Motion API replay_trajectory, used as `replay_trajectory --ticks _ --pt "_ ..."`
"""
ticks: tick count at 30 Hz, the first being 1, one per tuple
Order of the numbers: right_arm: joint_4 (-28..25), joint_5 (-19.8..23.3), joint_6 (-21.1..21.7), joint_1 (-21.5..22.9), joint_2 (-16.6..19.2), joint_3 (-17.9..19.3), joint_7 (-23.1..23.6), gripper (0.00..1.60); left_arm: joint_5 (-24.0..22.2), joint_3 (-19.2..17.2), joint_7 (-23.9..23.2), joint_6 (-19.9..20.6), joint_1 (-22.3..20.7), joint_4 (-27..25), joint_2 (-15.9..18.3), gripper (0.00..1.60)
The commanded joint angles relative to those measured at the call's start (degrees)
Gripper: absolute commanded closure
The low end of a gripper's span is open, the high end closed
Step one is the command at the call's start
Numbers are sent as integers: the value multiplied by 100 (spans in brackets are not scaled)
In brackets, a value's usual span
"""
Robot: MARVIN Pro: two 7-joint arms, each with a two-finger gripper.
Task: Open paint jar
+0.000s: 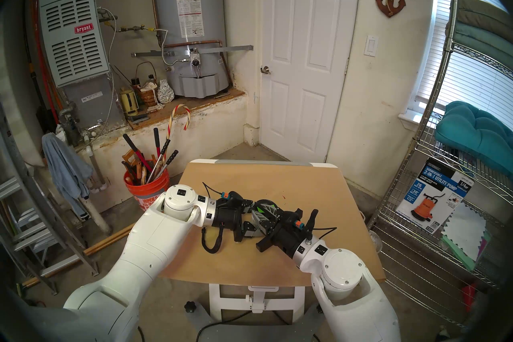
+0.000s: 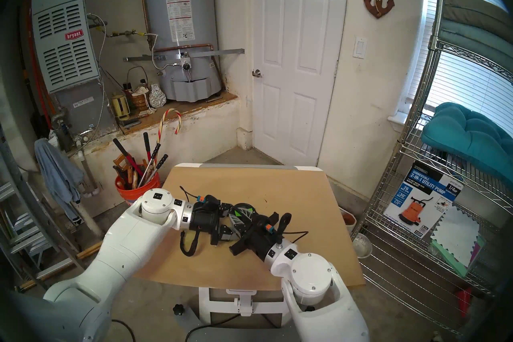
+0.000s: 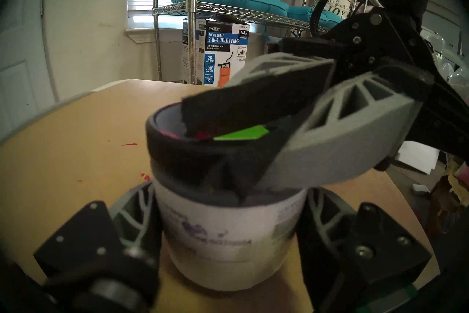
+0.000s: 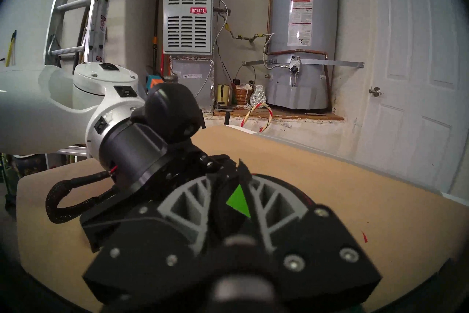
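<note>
The paint jar, squat with a white-grey label, stands on the tan table. My left gripper is shut on the jar's body, one finger on each side. The black lid, with its bright green rectangle, sits tilted on the jar's neck, and a grey band of the neck shows beneath it. My right gripper is shut on the lid, reaching in from the right. In the head view both grippers meet at mid-table and hide most of the jar. The paint inside is hidden.
Small red paint spots mark the table behind the jar. An orange bucket of tools stands on the floor left of the table. A wire shelf with a pump box stands to the right. A cable loop hangs under my left wrist.
</note>
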Motion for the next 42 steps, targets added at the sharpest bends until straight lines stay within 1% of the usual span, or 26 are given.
replay_trajectory --ticks 1,7,10,13,14,20,27,33,42 --pt "-51 96 -199 44 -16 94 -2 0 -9 -2 -16 -10 -2 -63 0 160" --pt "-88 211 -95 80 -116 178 1 0 3 -12 -24 -10 0 -62 -7 160" --pt "-97 333 33 85 -186 235 16 0 6 -16 -27 -10 0 -61 -10 160" --pt "-111 326 100 83 -205 245 -11 0 9 -19 -29 -9 1 -62 -12 160" --pt "-107 355 190 82 -227 254 -11 0 10 -20 -29 -9 1 -62 -12 160" --pt "60 289 173 107 -259 175 -74 0 16 -26 -33 -9 3 -63 -16 160" --pt "59 310 213 129 -283 99 -98 0 23 -33 -38 -9 4 -62 -21 160" --pt "9 319 204 69 -206 139 -102 0 43 -42 -17 -19 10 -69 -25 160" --pt "-9 342 236 42 -181 162 -119 0 44 -48 -42 -37 -15 -35 -43 160"
